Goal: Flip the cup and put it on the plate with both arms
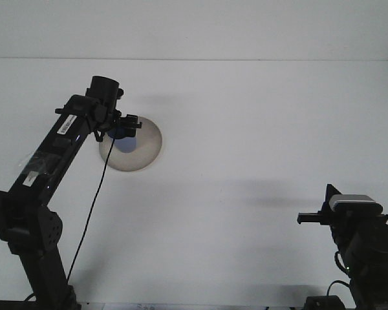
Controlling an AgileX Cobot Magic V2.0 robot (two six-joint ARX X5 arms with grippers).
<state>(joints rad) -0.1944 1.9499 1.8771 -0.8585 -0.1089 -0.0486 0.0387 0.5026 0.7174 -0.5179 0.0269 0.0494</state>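
Round plate [145, 145] (glossy?), blue cup [125, 143] atop.

Bare table [246, 129] right of plate [145, 152]

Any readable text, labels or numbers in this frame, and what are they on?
None can be read.
White label on the left arm, near the wrist: print too small and blurred.
Pale sticker lower on the same arm: no legible text.
Plate, cup, right arm: no visible markings.

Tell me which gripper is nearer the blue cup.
Left. The left gripper is right at the blue cup over the plate; the right gripper sits far off at the table's near right.
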